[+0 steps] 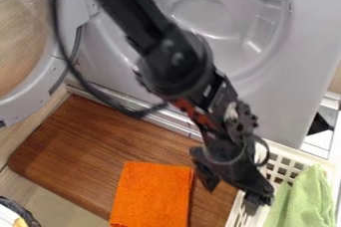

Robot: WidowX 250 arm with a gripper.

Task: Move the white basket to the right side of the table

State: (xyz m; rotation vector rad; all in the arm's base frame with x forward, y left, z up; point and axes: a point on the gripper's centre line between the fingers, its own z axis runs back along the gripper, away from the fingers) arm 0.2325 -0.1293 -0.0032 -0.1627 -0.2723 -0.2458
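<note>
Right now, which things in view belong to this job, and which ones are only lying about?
Part of the job: white perforated plastic basket; black metal claw; flat brown wooden tabletop.

Just lying about: flat orange cloth on the tabletop; soft light green cloth, though it lies in the basket.

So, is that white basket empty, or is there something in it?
Not empty: a light green cloth lies bunched in the white basket, beside the bare part of its slotted side.
</note>
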